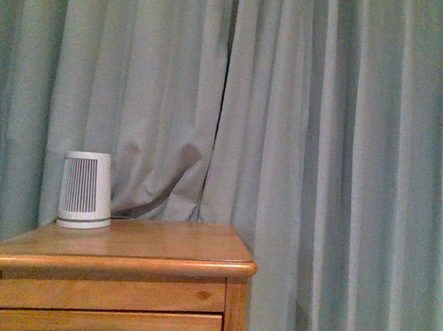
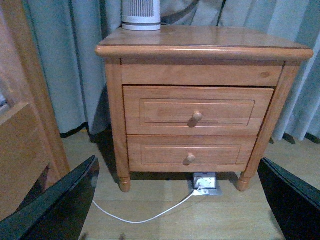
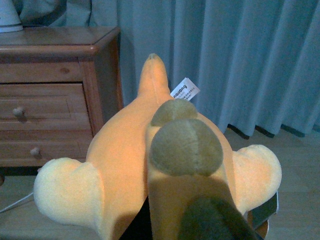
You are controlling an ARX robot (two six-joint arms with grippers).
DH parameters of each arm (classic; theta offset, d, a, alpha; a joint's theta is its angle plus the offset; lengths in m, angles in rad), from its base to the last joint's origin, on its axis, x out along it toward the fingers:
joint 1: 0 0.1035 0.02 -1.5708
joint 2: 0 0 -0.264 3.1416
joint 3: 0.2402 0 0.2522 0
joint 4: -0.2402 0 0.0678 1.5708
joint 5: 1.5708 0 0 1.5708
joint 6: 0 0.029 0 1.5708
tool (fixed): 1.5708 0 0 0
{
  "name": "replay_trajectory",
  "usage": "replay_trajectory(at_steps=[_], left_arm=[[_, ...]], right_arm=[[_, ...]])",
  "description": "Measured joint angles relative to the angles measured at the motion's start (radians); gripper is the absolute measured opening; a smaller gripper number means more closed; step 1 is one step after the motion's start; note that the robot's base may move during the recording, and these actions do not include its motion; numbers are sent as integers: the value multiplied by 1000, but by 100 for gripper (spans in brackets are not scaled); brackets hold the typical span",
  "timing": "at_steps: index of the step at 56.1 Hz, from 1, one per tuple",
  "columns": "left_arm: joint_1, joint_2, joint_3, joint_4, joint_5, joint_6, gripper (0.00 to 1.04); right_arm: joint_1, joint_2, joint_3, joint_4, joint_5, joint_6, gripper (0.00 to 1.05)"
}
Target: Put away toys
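In the right wrist view a yellow-orange plush toy (image 3: 125, 150) fills the lower frame, with pale stubby limbs, olive-brown patches and a small white tag (image 3: 184, 90). My right gripper is shut on the plush toy and is almost wholly hidden beneath it; the toy hangs above the wooden floor beside the nightstand (image 3: 50, 100). In the left wrist view my left gripper (image 2: 185, 200) is open and empty, its black fingers (image 2: 60, 205) spread wide, low above the floor in front of the nightstand's two closed drawers (image 2: 197, 110). Neither arm nor the toy shows in the front view.
A wooden nightstand (image 1: 123, 250) stands against grey-green curtains (image 1: 323, 143), with a white ribbed device (image 1: 86, 189) on top. A floor socket (image 2: 204, 181) with a white cable (image 2: 145, 216) lies under the nightstand. A wooden bed frame (image 2: 25, 125) stands beside it.
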Motion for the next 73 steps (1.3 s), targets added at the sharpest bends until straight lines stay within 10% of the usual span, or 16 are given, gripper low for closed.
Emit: replay_trajectory(at_steps=[73], left_arm=[[0, 0, 0, 0, 3, 0, 98]], right_arm=[[0, -1, 0, 0, 9, -1, 7]])
